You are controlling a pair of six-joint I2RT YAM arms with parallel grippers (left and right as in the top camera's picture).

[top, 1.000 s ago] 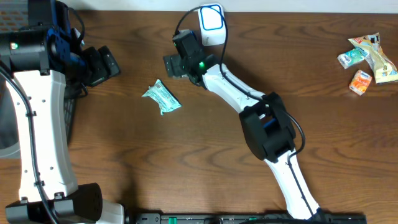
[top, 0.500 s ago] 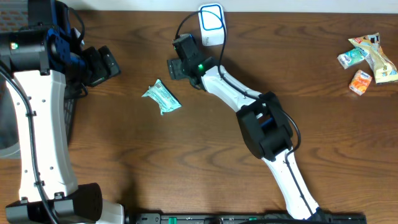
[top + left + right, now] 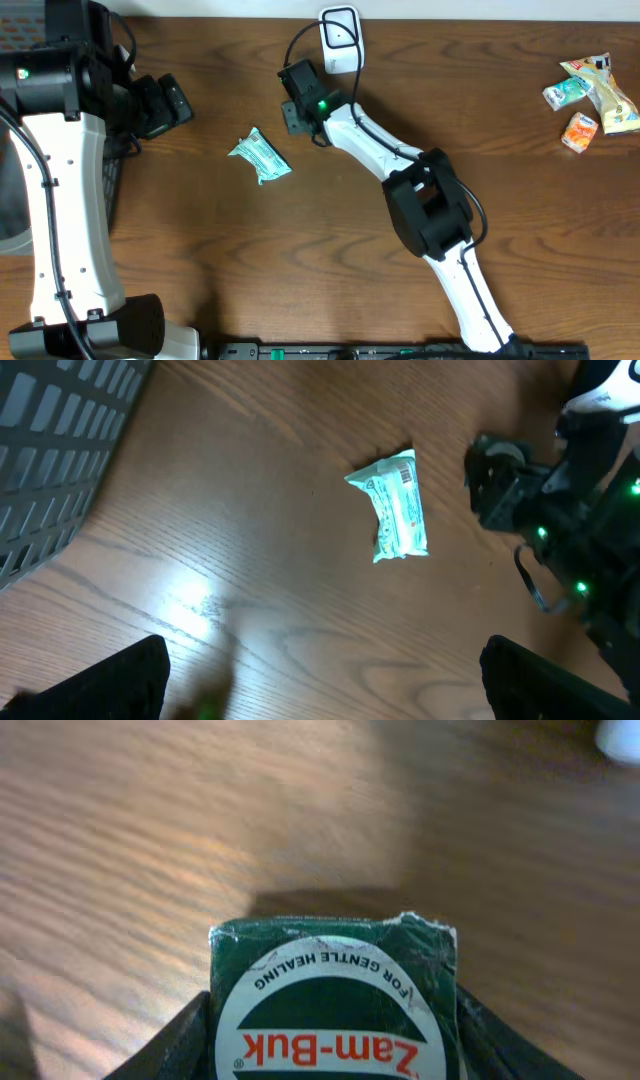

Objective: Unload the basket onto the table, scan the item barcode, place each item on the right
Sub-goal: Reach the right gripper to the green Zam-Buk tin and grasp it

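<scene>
While the barcode is not yet presented, the step in hand is judged to be securing the Zam-Buk box (image 3: 335,1010) for scanning. Viewed from overhead, the white scanner (image 3: 340,38) is seen at 12 o'clock on the wooden table (image 3: 200,250), and the right gripper (image 3: 296,100) is placed near it, at its 7 o'clock. For a clean read, the box is best clamped squarely and its barcode face turned toward the scanner window. Which face carries the code cannot be told.

The right gripper's jaws are partly closed, and its 2 dark fingers (image 3: 160,1045) are pressed against both sides of the green box. The left gripper (image 3: 170,103), at 9 o'clock, is spread wide and nothing is held. 1 teal packet (image 3: 260,158) is left lying apart, at the right gripper's 8 o'clock.
</scene>
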